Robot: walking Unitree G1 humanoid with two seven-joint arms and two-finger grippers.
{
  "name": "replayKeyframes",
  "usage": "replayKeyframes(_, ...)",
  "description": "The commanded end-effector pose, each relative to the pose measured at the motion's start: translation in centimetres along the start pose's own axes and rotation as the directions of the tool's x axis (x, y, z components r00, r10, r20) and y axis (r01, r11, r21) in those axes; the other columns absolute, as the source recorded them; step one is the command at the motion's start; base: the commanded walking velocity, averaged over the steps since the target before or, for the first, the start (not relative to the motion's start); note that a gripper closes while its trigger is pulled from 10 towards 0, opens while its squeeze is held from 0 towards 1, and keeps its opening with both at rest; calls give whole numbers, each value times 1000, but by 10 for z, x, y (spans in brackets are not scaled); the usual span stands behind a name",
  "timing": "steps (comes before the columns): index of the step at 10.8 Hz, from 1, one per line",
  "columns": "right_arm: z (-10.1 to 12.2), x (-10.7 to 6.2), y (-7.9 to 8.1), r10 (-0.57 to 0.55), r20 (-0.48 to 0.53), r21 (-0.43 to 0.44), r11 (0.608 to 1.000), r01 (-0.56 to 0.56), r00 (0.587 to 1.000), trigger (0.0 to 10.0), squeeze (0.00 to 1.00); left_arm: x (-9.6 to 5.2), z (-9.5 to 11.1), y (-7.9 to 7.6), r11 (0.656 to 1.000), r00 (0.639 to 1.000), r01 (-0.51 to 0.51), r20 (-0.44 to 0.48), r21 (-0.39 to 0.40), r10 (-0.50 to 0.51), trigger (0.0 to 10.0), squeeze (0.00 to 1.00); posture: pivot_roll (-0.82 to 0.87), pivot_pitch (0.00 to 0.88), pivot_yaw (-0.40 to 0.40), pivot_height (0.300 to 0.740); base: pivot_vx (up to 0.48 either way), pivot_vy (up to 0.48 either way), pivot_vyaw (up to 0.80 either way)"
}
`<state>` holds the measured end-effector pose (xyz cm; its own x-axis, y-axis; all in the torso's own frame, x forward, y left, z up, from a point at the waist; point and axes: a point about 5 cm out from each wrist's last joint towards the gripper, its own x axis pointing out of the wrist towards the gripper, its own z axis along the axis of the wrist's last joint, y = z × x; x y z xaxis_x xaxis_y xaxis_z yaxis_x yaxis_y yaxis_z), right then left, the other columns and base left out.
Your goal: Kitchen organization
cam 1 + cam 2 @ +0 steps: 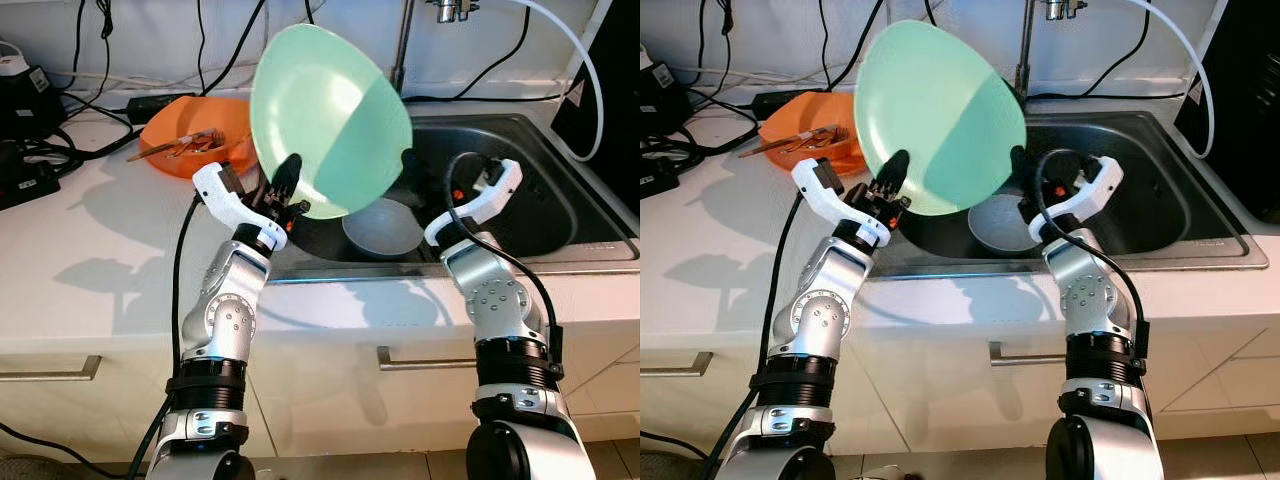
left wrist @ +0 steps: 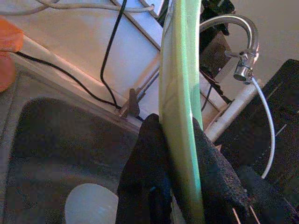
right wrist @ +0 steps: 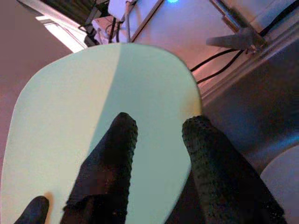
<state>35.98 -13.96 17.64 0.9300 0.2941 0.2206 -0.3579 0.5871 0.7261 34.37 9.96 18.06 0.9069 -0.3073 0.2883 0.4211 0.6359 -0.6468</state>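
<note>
Green plate (image 1: 330, 120) held tilted over the sink (image 1: 560, 215), pinched by the left hand (image 1: 283, 190).

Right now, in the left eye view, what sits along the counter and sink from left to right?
Black appliance → orange bowl → green plate held up by the left gripper → right gripper over the sink.
</note>
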Motion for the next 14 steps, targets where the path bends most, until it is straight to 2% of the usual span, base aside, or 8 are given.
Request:
replayKeyframes(1,3,0,0,-8,6,-15,1000,9,1000,10000,941,2,8,-6,999,999,26,39,24,-27,10000,0,85,0,35,740,0,0,0)
replayKeyframes(7,-5,0,-4,-25,-22,-17,1000,25,999,10000,965,4,14,-11,999,995,46,83,-4,-46,10000,0,86,0,33,740,0,0,0)
replayKeyframes(8,-5,-1,-6,-36,-26,-21,999,35,999,10000,631,4,16,-11,998,994,53,100,-22,-51,10000,0,86,0,33,740,0,0,0)
replayKeyframes(9,-7,-1,-7,-35,-32,-14,999,35,999,10000,0,4,17,-13,996,992,79,104,-48,-74,10000,0,86,0,36,740,0,0,0)
replayKeyframes(14,-11,-1,-5,-12,-34,22,1000,12,999,10000,0,2,7,-18,987,990,135,51,-85,-131,10000,0,85,0,40,740,0,0,0)
